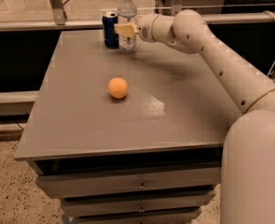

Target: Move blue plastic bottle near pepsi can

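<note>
The blue plastic bottle stands upright at the far edge of the grey table, clear with a white cap. The pepsi can stands right beside it on the left, nearly touching. My gripper reaches in from the right at the bottle's middle, and its tan fingers are open around the bottle's body. The bottle's lower part is partly hidden by the fingers.
An orange ball lies near the table's middle. The table has drawers below its front edge. A metal railing and a dark gap run behind the table. My white arm spans the right side.
</note>
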